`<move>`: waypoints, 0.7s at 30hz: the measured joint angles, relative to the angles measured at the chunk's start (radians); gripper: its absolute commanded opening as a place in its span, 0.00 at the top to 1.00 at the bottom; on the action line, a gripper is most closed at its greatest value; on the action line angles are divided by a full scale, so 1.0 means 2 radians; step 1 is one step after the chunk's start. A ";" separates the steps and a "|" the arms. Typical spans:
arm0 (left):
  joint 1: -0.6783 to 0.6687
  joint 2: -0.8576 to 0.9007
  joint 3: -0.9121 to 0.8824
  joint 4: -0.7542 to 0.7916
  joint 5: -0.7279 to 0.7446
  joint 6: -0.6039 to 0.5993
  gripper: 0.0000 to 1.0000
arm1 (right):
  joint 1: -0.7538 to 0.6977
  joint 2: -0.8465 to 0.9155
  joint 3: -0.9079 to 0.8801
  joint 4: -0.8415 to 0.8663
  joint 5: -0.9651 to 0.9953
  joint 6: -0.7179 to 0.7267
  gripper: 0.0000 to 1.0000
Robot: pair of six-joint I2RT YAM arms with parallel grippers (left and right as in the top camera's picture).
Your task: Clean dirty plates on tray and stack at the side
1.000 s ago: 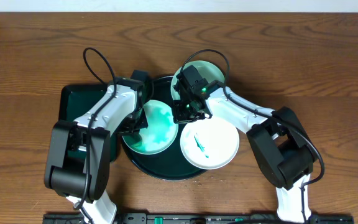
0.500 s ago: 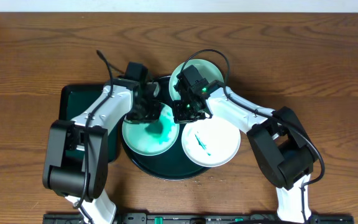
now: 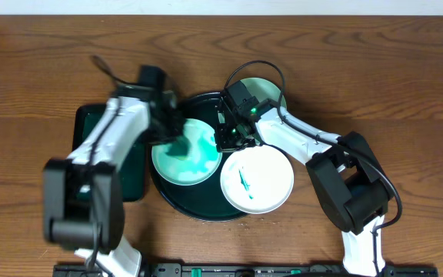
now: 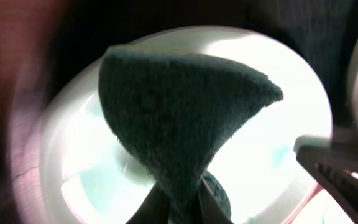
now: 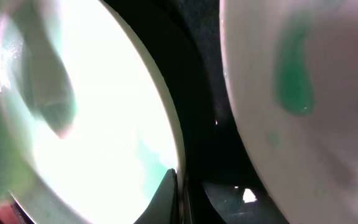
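A pale mint-green plate (image 3: 194, 158) with green smears lies on the left of the round black tray (image 3: 198, 209). My left gripper (image 3: 168, 129) is shut on a dark teal cloth (image 4: 179, 112) and holds it above this plate (image 4: 278, 143). My right gripper (image 3: 228, 140) is shut on the plate's right rim (image 5: 104, 124). A white plate (image 3: 264, 181) with a green smear (image 5: 294, 74) lies at the tray's front right. A second mint plate (image 3: 261, 86) lies behind, partly hidden by my right arm.
A smaller rectangular dark green tray (image 3: 85, 127) sits left of the black tray, partly under my left arm. Brown wooden table (image 3: 375, 69) surrounds everything. The black tray's floor (image 5: 204, 93) shows between the two plates in the right wrist view.
My left arm has swung away from me and up, lifting the cloth above the mint plate. My right gripper has stayed on the plate's rim.
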 measured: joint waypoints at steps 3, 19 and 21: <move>0.033 -0.057 0.021 -0.021 -0.004 -0.005 0.93 | 0.000 0.000 0.000 0.005 0.001 -0.002 0.99; 0.111 -0.158 0.037 -0.054 -0.048 -0.013 0.93 | 0.054 -0.068 -0.001 -0.014 0.174 -0.086 0.99; 0.111 -0.154 0.037 -0.054 -0.049 -0.013 0.93 | 0.069 -0.097 -0.001 -0.015 0.229 -0.102 0.99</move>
